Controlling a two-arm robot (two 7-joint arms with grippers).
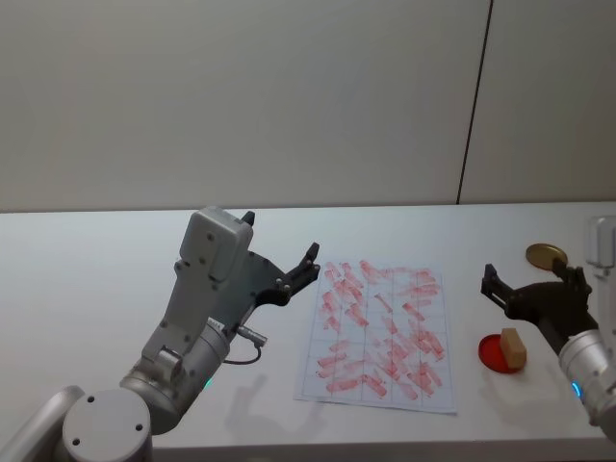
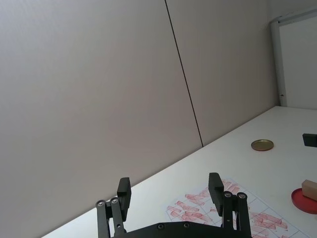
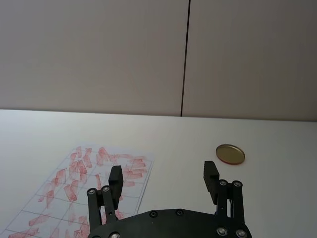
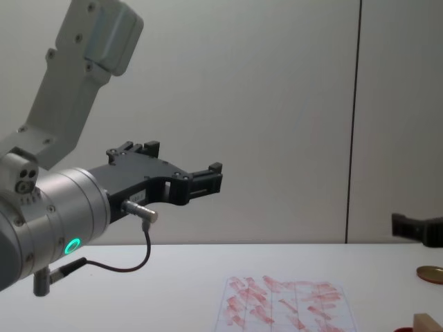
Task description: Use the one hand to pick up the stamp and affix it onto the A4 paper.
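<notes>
A: Where's the stamp [image 1: 512, 347]?

B: Lower right of the head frame, on a round red pad [image 1: 501, 352] on the white table [image 1: 115, 289]. Pale wooden block. It shows again at the far right edge of the left wrist frame, and a corner of it pokes in at the bottom right of the chest frame. Nothing is touching it.

A: Right gripper [image 1: 534, 276]?

B: Right side of the head frame, just above the stamp in the picture, raised off the table. Jaws spread wide, nothing between them. The right wrist frame shows the same, both fingers [image 3: 115, 179] apart and empty.

A: How high over the stamp?

B: Hard to judge from these angles. It looks clear of it, not in contact.

A: Paper?

B: A4 paper [image 1: 379, 333] lies flat at centre of the head frame, a grid sheet covered in smeared red prints. It sits between the two arms, left of the stamp and pad.

A: Left gripper [image 1: 279, 255]?

B: Left of centre in the head frame, held up in the air beside the paper's upper left corner. Jaws open, empty. The chest frame shows it well above the table.

A: Anything else on the table?

B: Gold disc [image 1: 546, 255], upper right, behind the right gripper.
</notes>
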